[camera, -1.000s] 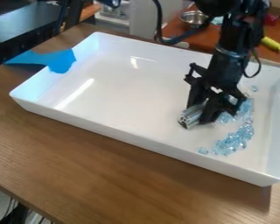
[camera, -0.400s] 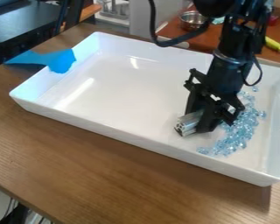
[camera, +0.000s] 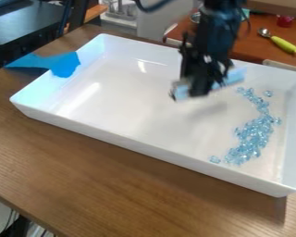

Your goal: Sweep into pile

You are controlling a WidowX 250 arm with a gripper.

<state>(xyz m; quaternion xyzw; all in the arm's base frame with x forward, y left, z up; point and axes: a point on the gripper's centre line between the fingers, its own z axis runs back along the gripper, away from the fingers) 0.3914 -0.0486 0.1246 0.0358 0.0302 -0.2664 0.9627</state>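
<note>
My gripper [camera: 199, 90] hangs above the middle-right of the white tray [camera: 138, 99], shut on a pale bluish-silver bar [camera: 232, 77] that sticks out on both sides of it. The bar is lifted off the tray floor, with a soft shadow below and to its right. Clear light-blue beads [camera: 254, 135] lie in a curved band along the tray's right side, thicker toward the front. One bead sits apart near the back right and another at the band's front left end. The gripper is to the left of the band, apart from it.
A blue fish-tail-shaped piece [camera: 64, 64] lies over the tray's left rim. The tray's raised walls surround the beads on the wooden table [camera: 101, 171]. Behind, a red-brown table [camera: 262, 46] holds a spoon with a yellow-green handle [camera: 284, 44].
My gripper has risen and moved back and left with the bar, away from the beads. Between the earlier frames the beads shifted, spreading somewhat to the right; more of the band is uncovered now.
</note>
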